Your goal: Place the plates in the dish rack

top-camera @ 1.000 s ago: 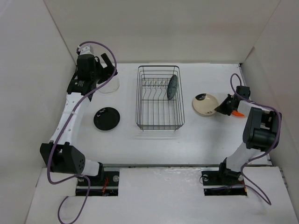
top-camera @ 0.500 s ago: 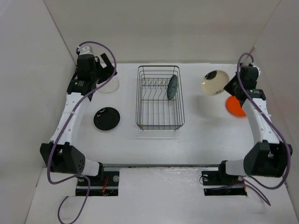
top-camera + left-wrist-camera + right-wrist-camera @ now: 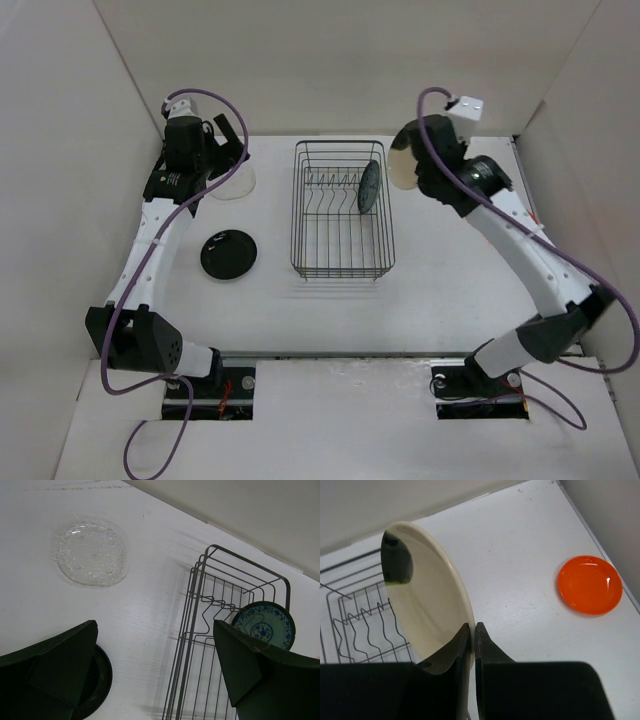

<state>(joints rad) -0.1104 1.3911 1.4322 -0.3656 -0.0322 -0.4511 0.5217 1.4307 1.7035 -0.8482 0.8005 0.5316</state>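
Note:
The black wire dish rack (image 3: pixel 340 262) stands mid-table with the dark teal plate (image 3: pixel 370 186) upright at its far right end. My right gripper (image 3: pixel 418 168) is shut on the rim of the cream plate (image 3: pixel 427 605) and holds it on edge in the air, just right of the rack's far right corner. The orange plate (image 3: pixel 590 585) lies on the table to the right; my right arm hides it in the top view. The black plate (image 3: pixel 229 254) lies left of the rack. The clear glass plate (image 3: pixel 91 552) lies at the back left. My left gripper (image 3: pixel 154 625) is open and empty above it.
White walls close in the table on the left, back and right. The rack's divider prongs (image 3: pixel 355 627) left of the teal plate hold nothing. The rack's far left corner lies beyond my left gripper's right finger.
My right arm lifted the cream plate off the table at the right, turned it on edge and swung it left and back to the rack's far right corner. The left arm has not moved.

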